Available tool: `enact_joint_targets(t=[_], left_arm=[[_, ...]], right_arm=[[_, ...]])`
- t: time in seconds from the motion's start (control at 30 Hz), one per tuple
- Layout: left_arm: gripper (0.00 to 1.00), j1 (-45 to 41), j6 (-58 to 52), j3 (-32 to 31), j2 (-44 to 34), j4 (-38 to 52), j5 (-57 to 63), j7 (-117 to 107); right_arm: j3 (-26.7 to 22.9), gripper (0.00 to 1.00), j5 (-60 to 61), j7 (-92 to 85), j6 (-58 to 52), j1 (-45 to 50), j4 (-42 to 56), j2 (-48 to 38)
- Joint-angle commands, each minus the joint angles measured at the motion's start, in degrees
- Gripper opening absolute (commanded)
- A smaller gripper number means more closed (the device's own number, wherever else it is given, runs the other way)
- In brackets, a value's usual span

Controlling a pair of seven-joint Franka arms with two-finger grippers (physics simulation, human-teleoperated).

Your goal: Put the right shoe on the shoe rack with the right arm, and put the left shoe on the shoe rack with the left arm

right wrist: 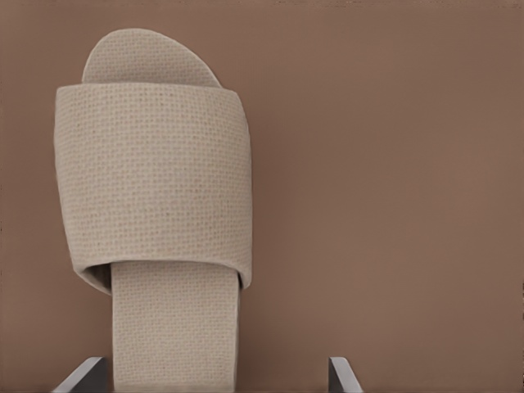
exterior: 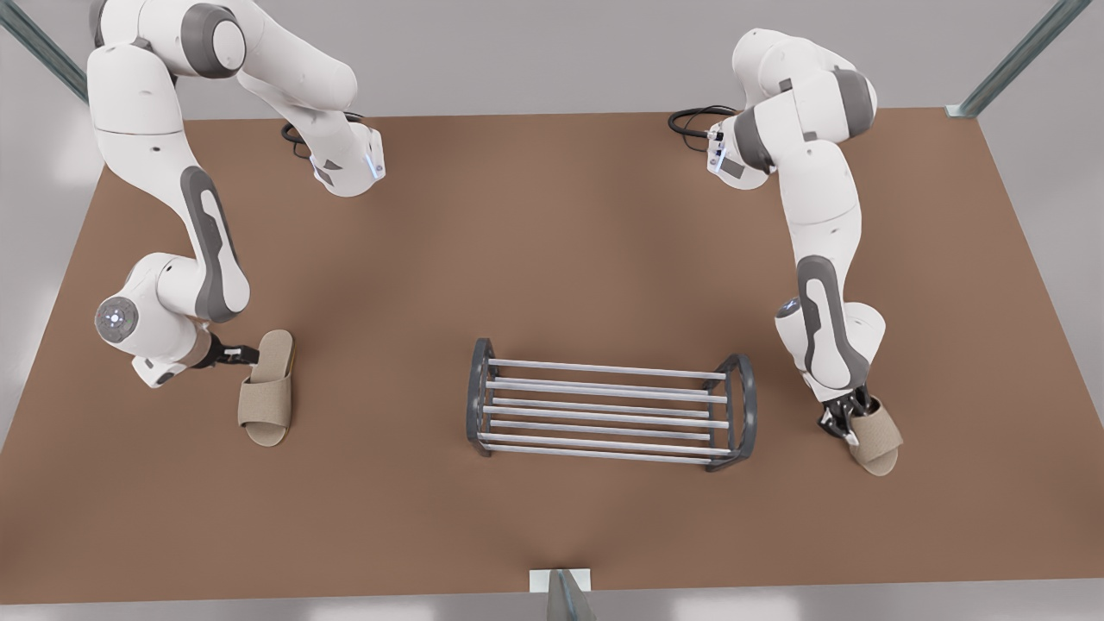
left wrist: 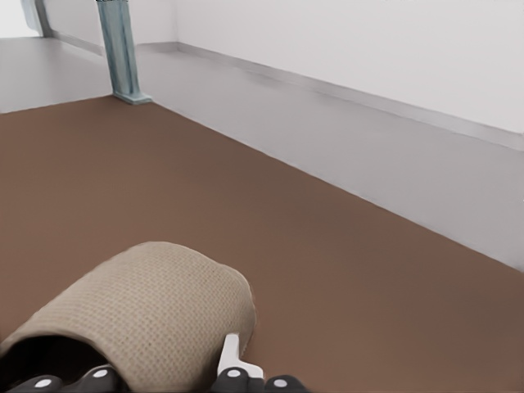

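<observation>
The shoe rack (exterior: 604,371) stands in the middle of the brown table with bare bars. The right shoe (exterior: 267,390) lies flat at the front view's left, toe toward the near edge. My right gripper (exterior: 244,352) hangs open over its heel; in the right wrist view the heel (right wrist: 174,327) lies between the spread fingers (right wrist: 82,378), nearer one of them. The left shoe (exterior: 878,442) is at the front view's right. My left gripper (exterior: 849,424) is shut on it at the strap's side (left wrist: 155,319), one finger (left wrist: 232,356) outside the strap.
Black cables (exterior: 694,116) lie by the arm bases at the table's far edge. Metal posts (exterior: 1018,56) stand at the corners, and another (exterior: 565,595) at the middle of the near edge. Bare table (exterior: 552,259) stretches between the rack and each shoe.
</observation>
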Motion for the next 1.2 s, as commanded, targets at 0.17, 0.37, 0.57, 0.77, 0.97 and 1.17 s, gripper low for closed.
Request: enact_joint_targets(t=[0.17,0.37,0.57,0.77,0.97,1.17], left_arm=[[0.21,-0.7,2.5,-0.1,-5.6,0.0,0.8,-15.8],[0.21,2.0,22.9,0.1,-22.1,0.0,2.8,-15.3],[0.21,1.6,31.1,-19.3,-35.7,5.0,1.6,-15.3],[0.21,-2.2,30.5,-28.9,-32.3,13.0,-1.0,-14.5],[0.21,-1.4,29.9,-28.7,-19.3,15.4,-4.1,-2.8],[0.21,1.7,28.1,-27.7,-14.9,16.4,-4.0,-0.3]], right_arm=[[0.0,1.0,1.7,-6.8,6.0,-0.1,1.4,4.4],[0.0,1.0,1.9,-6.8,6.8,-0.2,1.2,5.8],[0.0,1.0,3.0,-6.8,9.1,0.3,1.4,7.8],[0.1,1.0,4.2,-6.7,9.2,0.9,1.5,8.2],[0.1,1.0,4.9,-6.7,11.0,1.7,3.3,10.7],[0.1,1.0,5.0,-6.7,11.1,1.8,4.1,10.7]])
